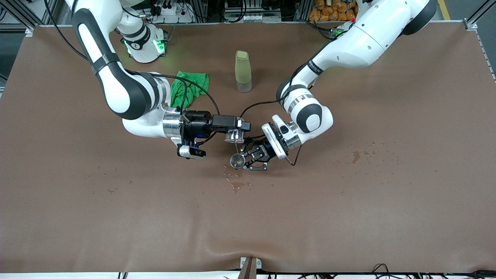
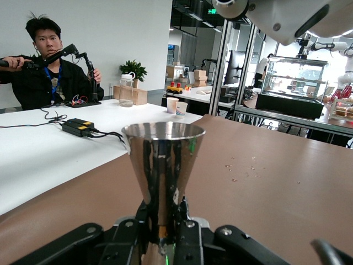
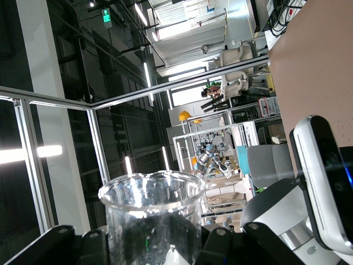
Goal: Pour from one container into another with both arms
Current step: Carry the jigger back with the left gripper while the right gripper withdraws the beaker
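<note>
Droplets (image 1: 236, 185) are glistening on the brown table cover (image 1: 248, 232) nearest the front camera, with a second scatter (image 1: 362, 155) toward the left arm's end. Just above the nearer patch, the left gripper (image 1: 248, 159) is holding a polished metal jigger (image 1: 235, 161), its jaws closed on the narrow waist; in the left wrist view the jigger (image 2: 164, 165) is standing upright, a mirror-bright flared cone rising from the black fingers (image 2: 187, 234). Directly over it, the right gripper (image 1: 236, 130) is gripping a clear glass beaker (image 1: 234, 136) tipped on its side, its jaws clamped around the wall; the right wrist view shows the beaker (image 3: 151, 221) as a thin-walled cylinder with a rolled lip and spout. Farther off, a crumpled green cloth (image 1: 190, 88) is lying near the right arm's base, beside a tall, translucent yellowish tumbler (image 1: 243, 71) standing upright.
</note>
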Available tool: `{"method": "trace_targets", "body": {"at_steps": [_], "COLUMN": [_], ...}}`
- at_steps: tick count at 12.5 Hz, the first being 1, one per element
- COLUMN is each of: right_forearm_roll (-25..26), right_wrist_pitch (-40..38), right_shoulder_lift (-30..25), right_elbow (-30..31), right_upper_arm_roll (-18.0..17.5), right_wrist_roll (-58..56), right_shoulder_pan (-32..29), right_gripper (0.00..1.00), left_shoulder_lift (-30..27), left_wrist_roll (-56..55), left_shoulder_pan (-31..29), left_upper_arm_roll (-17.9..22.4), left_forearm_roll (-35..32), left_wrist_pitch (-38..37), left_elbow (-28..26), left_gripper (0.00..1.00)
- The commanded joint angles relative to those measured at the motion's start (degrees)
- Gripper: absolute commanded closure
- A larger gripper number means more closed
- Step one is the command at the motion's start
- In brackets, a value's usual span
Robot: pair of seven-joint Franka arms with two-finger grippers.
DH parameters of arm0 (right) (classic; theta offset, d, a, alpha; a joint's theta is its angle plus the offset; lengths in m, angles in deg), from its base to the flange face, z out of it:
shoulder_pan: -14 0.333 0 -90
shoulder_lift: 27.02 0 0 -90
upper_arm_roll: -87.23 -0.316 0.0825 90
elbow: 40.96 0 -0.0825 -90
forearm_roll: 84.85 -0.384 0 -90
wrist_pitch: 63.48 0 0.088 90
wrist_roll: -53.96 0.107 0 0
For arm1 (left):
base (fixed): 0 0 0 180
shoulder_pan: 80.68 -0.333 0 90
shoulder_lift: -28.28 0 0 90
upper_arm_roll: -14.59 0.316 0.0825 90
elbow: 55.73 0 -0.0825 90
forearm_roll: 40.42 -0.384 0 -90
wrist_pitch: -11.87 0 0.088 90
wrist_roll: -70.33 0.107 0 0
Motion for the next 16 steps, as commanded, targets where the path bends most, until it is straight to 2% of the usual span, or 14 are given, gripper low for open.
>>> {"method": "trace_targets", "body": {"at_steps": [1, 5, 11, 14, 16], "right_forearm_roll": [-1.1, -1.2, -3.9, -4.5, -3.1], "right_wrist_pitch": [0.2, 0.3, 0.3, 0.2, 0.2], "right_shoulder_lift": [0.8, 1.5, 1.7, 1.7, 1.6], "right_elbow": [-0.8, -1.4, -1.8, -1.8, -1.9], "right_upper_arm_roll": [-0.9, -0.9, -0.9, -0.9, -0.8], "right_wrist_roll": [1.0, 1.1, 1.7, 1.7, -0.2], "right_shoulder_pan": [-0.7, -0.9, -0.9, -0.9, -0.9], "right_gripper": [1.0, 1.0, 1.0, 1.0, 1.0], "left_shoulder_lift": [0.5, 0.7, 0.6, 0.7, 0.5], "left_wrist_roll": [2.2, 3.4, 3.5, 3.0, 3.0], "left_shoulder_pan": [0.1, 0.2, -0.2, -3.0, -5.0], "left_upper_arm_roll": [-0.2, -0.2, -0.2, -0.2, -0.2], "left_forearm_roll": [1.9, 2.1, 3.7, 3.6, 3.0], "left_wrist_pitch": [-0.7, -0.8, -0.8, -0.8, -1.4], "left_elbow": [0.7, 0.7, 0.7, 0.2, -0.2], "left_gripper": [1.0, 1.0, 1.0, 1.0, 1.0]}}
